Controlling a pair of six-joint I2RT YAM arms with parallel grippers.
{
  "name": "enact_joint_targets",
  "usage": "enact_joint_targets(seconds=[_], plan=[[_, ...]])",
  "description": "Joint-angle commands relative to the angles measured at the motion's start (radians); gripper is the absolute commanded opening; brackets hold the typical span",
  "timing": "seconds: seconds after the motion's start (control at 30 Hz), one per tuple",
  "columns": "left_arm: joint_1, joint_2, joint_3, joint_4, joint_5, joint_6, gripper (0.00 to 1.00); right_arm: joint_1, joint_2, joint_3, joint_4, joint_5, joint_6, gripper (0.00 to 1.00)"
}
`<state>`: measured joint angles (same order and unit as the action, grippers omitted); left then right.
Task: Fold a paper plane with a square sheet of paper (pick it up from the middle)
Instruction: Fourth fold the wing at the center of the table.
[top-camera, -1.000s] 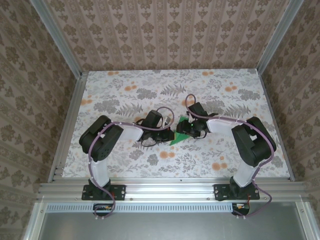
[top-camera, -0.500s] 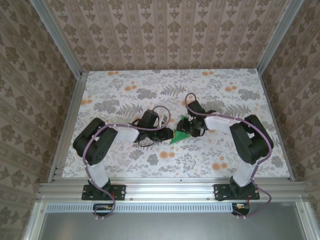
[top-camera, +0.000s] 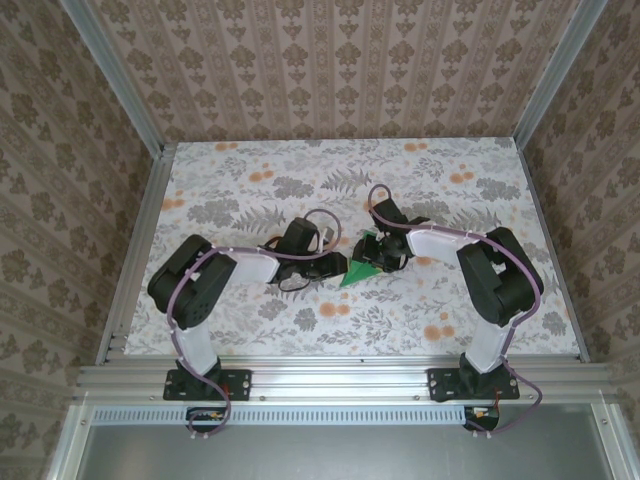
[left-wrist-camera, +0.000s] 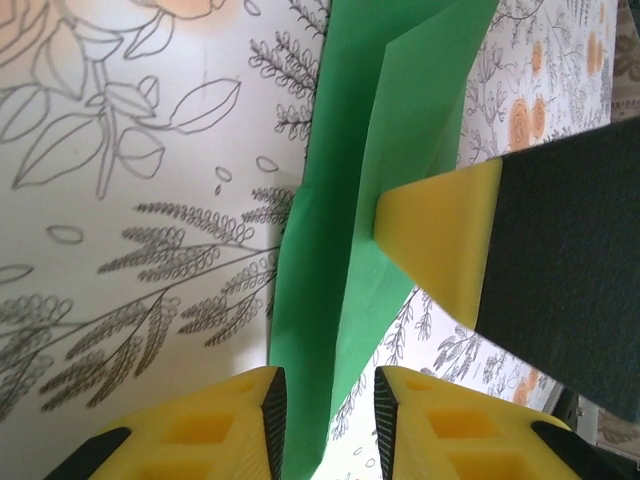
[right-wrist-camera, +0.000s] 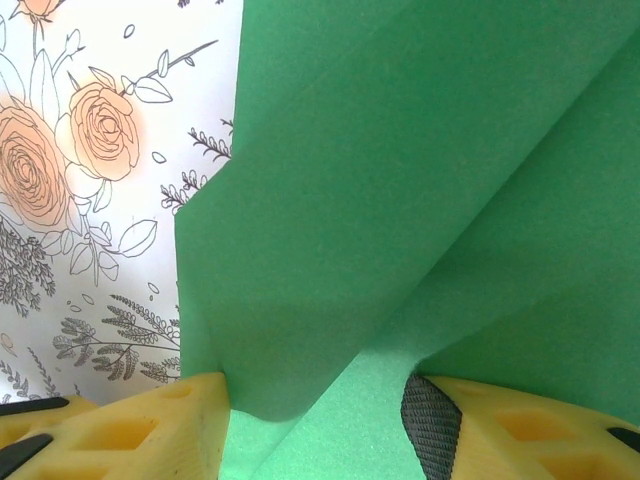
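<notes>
Your left gripper (left-wrist-camera: 325, 410): fingers apart, with the folded green paper (left-wrist-camera: 350, 250) between them. Your right gripper (right-wrist-camera: 315, 415): paper lies between its spread fingers; contact seemingly loose, hard to tell.

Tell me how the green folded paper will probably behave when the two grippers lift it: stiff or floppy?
The green paper looks thin, so probably floppy and very light. Its layered folds may stiffen it somewhat along the creases. The left gripper and the right gripper each straddle only an edge, so unsupported parts may sag or slip.
</notes>
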<state>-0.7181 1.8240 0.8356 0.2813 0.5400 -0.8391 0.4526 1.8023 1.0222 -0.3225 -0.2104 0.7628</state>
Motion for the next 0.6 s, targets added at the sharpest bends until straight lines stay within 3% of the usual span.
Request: enact_joint_targets(seconds=[0.0,0.57], plan=[[0.003,0.038,0.038,0.046,0.048,-0.012,0.32,-0.008,0.093,-0.049,-0.138,0.120,0.005,0.56],[0.003,0.131,0.082,0.095,0.184,0.015,0.27,-0.009,0.111,-0.048,-0.132,0.084,0.038,0.53]])
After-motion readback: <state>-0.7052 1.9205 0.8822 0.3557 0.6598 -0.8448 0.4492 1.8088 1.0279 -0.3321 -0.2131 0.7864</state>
